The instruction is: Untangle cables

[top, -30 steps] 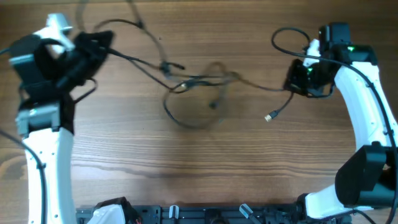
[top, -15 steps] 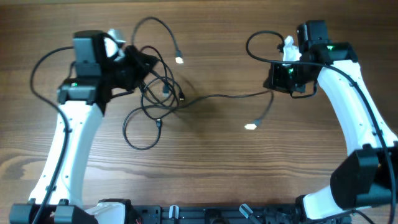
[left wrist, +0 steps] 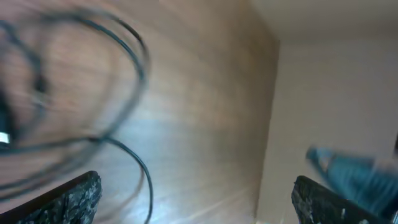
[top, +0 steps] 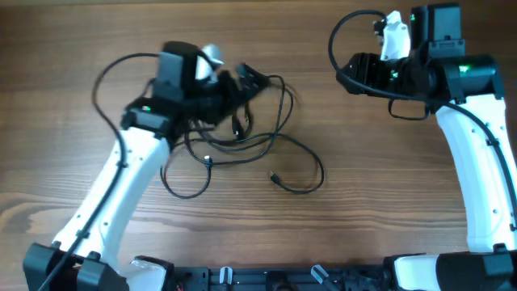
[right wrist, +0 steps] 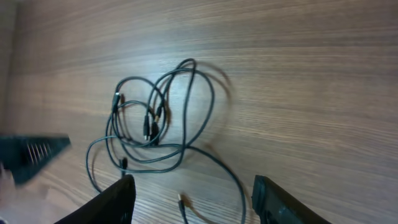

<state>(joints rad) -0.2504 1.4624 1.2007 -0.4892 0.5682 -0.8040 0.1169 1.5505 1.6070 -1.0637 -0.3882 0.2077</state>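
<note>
change — no strand spans the arms now; right pincer [right wrist: 193,185] gapes wide, empty | left pincer [top: 249,79] wide apart, gripping nothing | cables [right wrist: 154,124] lie on the table [top: 388,202] beside it, one loose heap | judged: still tangled

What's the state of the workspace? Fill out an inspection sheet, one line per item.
Surface: wood-grain table.
Job's things: cables, thin and black, in one loose tangle left of centre, with one plug end trailing toward the middle.
Clutter: nothing seen.
Grippers: left gripper open, over the tangle; right gripper open, holding nothing, apart from the tangle.
Cables: thick arm cables looped off both arms.
Surroundings: pale wall past the table edge; left wrist view blurred.
</note>
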